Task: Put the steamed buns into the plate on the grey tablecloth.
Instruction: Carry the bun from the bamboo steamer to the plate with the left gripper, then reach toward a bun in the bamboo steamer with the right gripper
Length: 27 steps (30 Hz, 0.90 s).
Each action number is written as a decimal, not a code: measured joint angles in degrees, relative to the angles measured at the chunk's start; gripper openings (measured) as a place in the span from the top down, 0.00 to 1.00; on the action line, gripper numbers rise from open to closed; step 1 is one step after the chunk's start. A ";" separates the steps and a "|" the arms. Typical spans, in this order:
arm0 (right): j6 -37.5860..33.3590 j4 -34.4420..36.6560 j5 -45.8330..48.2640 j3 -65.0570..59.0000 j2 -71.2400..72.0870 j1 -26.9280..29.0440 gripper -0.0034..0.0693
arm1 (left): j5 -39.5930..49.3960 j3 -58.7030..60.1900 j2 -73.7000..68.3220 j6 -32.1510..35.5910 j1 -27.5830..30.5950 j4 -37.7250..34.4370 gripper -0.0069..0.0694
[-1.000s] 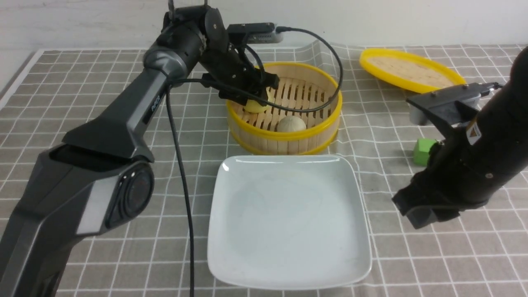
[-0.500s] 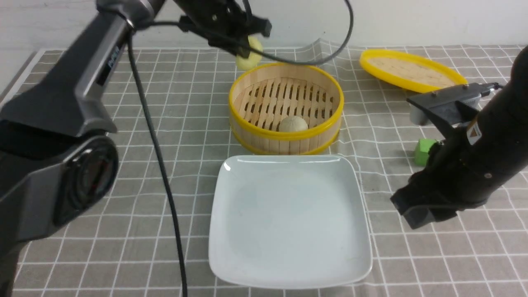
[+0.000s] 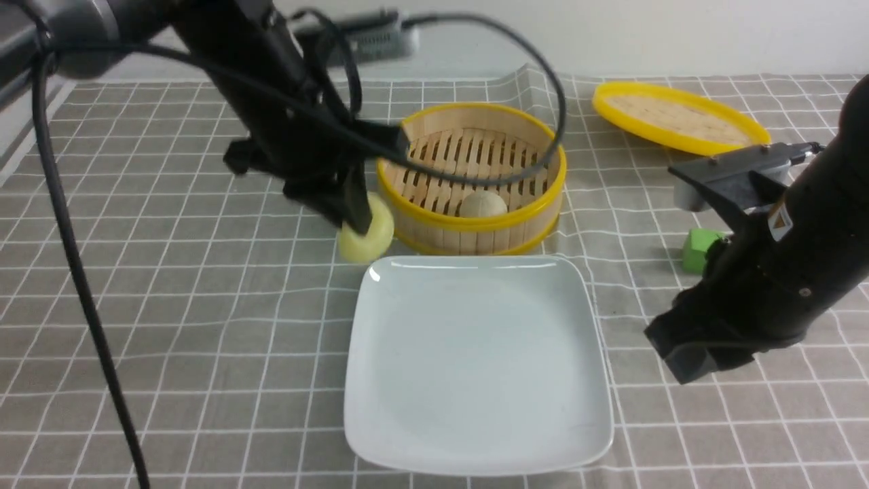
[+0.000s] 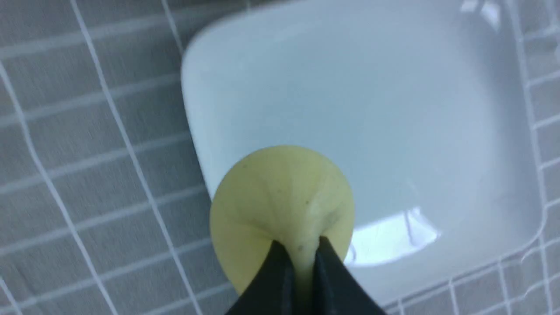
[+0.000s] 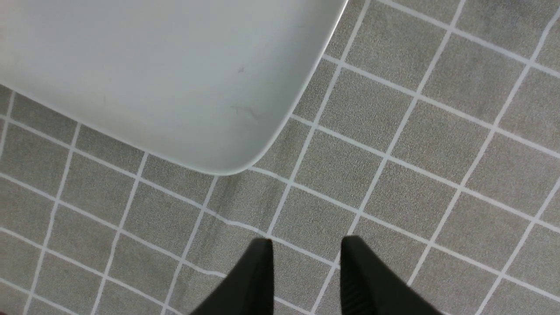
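Found pale yellow bun (image 3: 366, 234) pinched by its pleated top in left gripper (image 4: 302, 256), clear of steamer basket (image 3: 475, 227), hanging by far left corner of white square plate (image 3: 475, 380). Noted plate bare. Found beige-grey bun (image 3: 481, 204) lying in basket. Found right gripper (image 5: 306, 247) hovering over grey tablecloth (image 3: 204, 305) beside plate, jaws parted, holding nothing. Judged under halfway: both placements and one pickup outstanding.

Glossy plate (image 3: 475, 367), matt cloth tablecloth (image 3: 170, 305), wooden steamer (image 3: 475, 239)
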<state>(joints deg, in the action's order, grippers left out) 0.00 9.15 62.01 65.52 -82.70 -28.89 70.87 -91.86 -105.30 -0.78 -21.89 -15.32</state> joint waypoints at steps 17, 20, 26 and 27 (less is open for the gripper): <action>-0.30 1.01 -2.91 0.00 0.00 0.00 0.63 | -19.44 10.98 -2.24 -8.57 -12.85 9.65 0.47; -0.36 1.07 -2.73 0.00 0.00 0.00 0.63 | -20.83 10.92 -2.24 -9.07 -13.58 11.50 0.29; -0.41 1.86 1.83 0.00 0.00 0.00 0.63 | -20.86 3.28 0.53 -10.79 -13.31 18.91 0.27; -0.41 1.86 1.95 0.00 0.00 0.00 0.63 | -20.22 1.40 1.30 -11.34 -12.99 20.77 0.29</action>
<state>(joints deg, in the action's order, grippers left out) -0.41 11.00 63.96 65.52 -82.70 -28.89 50.65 -90.46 -103.99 -12.12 -34.88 5.46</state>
